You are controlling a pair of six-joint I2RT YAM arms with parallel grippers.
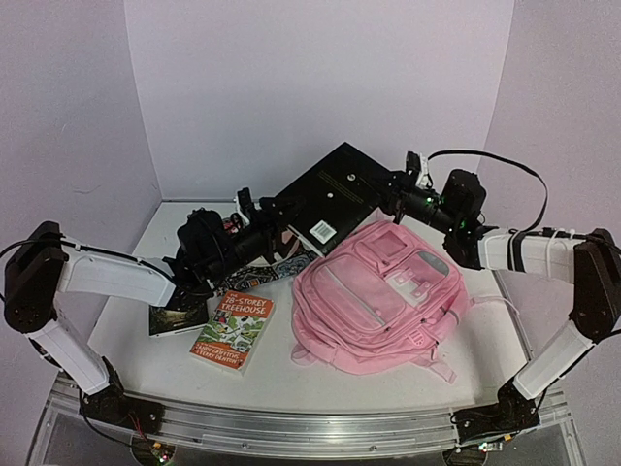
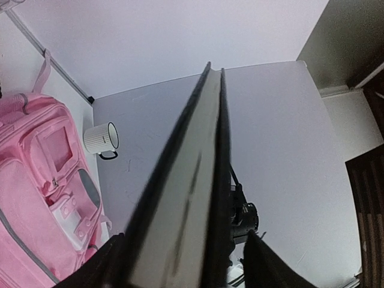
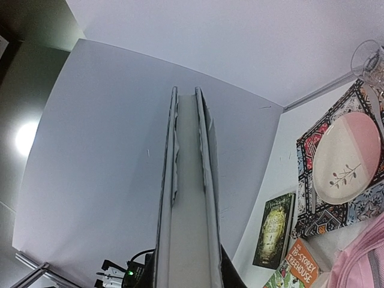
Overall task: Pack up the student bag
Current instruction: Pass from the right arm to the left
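Book (image 1: 233,330) beside student bag (image 1: 374,306) reads "78-STOREY TREEHOUSE".

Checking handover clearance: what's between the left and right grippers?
The black book. In the top view it spans from the left gripper to the right gripper; each wrist view shows its edge between the fingers.

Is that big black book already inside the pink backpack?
No, the black book is held up in the air behind the pink backpack, wholly outside it.
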